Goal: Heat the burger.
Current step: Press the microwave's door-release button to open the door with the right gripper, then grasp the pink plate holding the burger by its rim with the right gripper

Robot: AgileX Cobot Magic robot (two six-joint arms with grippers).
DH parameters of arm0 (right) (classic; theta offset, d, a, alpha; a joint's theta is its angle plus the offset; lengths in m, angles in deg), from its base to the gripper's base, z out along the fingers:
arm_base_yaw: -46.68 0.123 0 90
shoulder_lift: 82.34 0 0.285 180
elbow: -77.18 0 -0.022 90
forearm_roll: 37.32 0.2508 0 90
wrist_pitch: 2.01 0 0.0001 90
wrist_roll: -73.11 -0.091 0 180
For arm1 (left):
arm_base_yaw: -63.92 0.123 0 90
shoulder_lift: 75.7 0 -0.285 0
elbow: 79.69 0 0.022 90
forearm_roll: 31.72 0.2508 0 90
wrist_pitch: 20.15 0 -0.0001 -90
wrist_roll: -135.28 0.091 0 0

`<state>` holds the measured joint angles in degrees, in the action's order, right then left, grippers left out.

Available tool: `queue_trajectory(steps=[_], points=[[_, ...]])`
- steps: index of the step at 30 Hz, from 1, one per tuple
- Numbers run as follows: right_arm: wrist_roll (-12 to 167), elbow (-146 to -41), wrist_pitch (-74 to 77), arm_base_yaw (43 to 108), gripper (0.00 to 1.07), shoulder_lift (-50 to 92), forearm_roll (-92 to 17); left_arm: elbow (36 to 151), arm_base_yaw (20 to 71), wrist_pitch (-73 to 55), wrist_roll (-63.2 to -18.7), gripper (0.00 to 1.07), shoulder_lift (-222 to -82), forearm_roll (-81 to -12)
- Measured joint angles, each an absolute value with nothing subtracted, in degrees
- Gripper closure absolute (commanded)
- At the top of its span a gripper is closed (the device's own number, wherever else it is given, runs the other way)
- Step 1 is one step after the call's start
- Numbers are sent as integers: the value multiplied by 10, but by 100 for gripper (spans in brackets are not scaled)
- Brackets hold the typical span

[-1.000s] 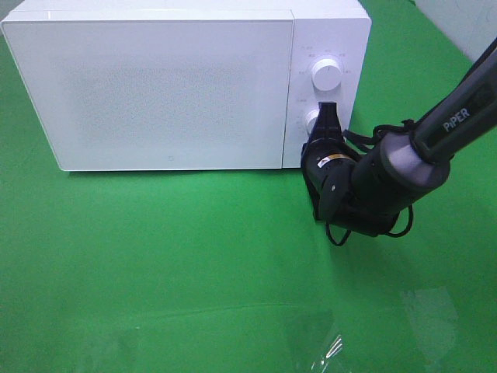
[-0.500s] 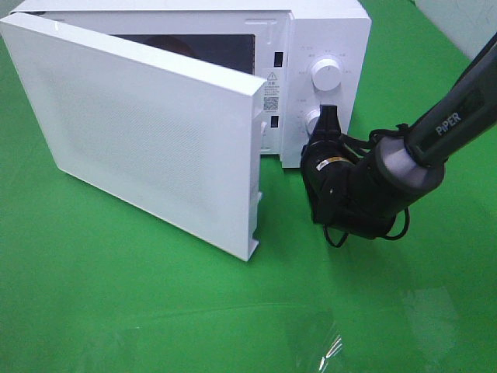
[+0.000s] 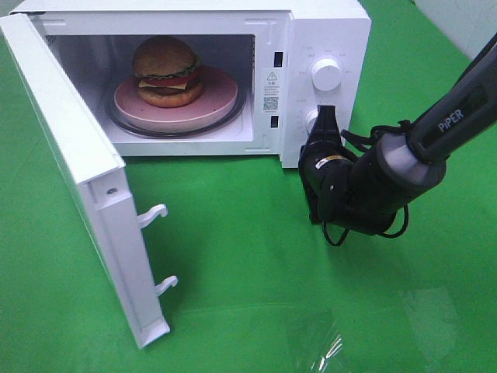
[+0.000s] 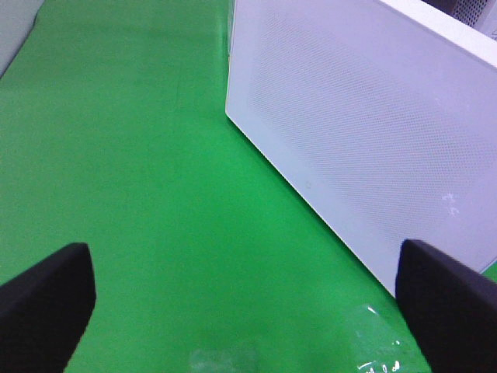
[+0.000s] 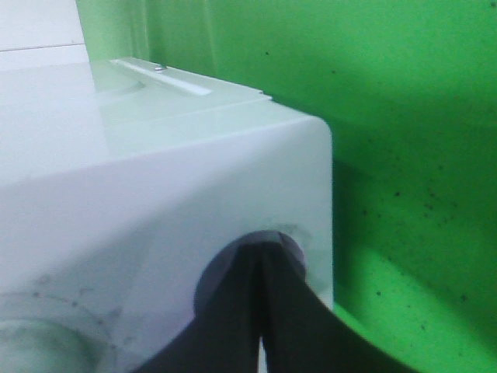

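The burger sits on a pink plate inside the white microwave, whose door stands swung wide to the left. My right gripper is shut, its tips touching the lower knob on the control panel. In the right wrist view the closed right gripper meets that round knob. My left gripper is open, its dark fingers spread wide over the green cloth, facing the door's outer face. It holds nothing.
An upper knob sits above the lower one. The open door juts far forward over the green cloth, with two latch hooks on its edge. A clear plastic wrinkle lies near the front edge.
The microwave door went from closed to fully open, swinging left and uncovering the burger on its plate. My right gripper stays at the lower knob.
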<state>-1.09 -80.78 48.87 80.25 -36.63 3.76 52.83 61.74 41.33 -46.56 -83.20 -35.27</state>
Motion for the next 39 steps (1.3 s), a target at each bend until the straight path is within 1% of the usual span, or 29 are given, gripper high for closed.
queue_trajectory(steps=[13, 18, 23, 25, 28, 29, 30, 32, 35, 36, 37, 39], points=[[-6, -771, 469, 801, 107, -325, 13, 528, 617, 413, -466, 10, -832, -353], [-6, -748, 456, 802, 107, -290, -13, 528, 617, 413, -466, 10, -832, -353], [21, -721, 405, 802, 107, -247, -40, 528, 617, 413, -466, 10, -832, -353], [76, -704, 328, 802, 107, -215, -55, 528, 617, 413, -466, 10, -832, -353], [92, -702, 308, 802, 107, -208, -59, 528, 617, 413, -466, 10, -832, -353], [136, -700, 275, 802, 107, -192, -62, 528, 617, 413, -466, 10, -832, -353], [136, -700, 275, 802, 107, -192, -62, 528, 617, 413, -466, 10, -832, -353], [254, -700, 206, 802, 107, -157, -65, 528, 617, 413, -466, 10, -832, -353], [285, -700, 186, 802, 107, -149, -65, 528, 617, 413, -466, 10, -832, -353], [340, -700, 146, 802, 107, -134, -65, 528, 617, 413, -466, 10, -832, -353], [340, -700, 146, 802, 107, -134, -65, 528, 617, 413, -466, 10, -832, -353], [418, -700, 84, 802, 107, -110, -78, 528, 617, 413, -466, 10, -832, -353]])
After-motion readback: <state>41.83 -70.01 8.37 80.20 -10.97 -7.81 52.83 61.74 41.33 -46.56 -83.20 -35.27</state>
